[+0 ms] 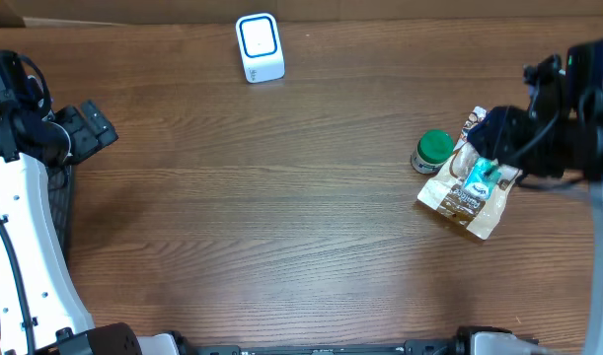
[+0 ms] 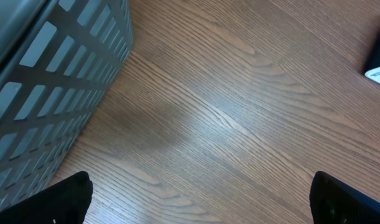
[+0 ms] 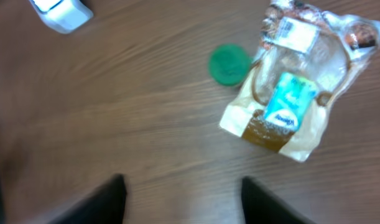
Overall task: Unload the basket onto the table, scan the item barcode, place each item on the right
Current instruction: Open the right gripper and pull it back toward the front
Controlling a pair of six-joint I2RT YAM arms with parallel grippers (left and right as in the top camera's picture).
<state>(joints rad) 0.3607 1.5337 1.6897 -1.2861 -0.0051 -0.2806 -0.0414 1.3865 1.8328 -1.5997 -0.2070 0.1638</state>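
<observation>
Overhead: snack bag [image 1: 466, 194] beside green-capped jar [image 1: 433, 151]

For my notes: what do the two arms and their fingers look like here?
Both arms have white links joined by black joint housings, with black cables looping alongside. The left gripper and right gripper are black and blocky. Their fingers show in the wrist views as plain dark tapered blades, without visible markings.

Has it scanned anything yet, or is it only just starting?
Nothing visible proves a scan. The snack bag lies on the table beside the green-lidded jar, far from the white scanner. In hand: nothing; the right arm hovers over the bag, jaws open and empty. Remaining: grasp an item and show its barcode to the scanner.
</observation>
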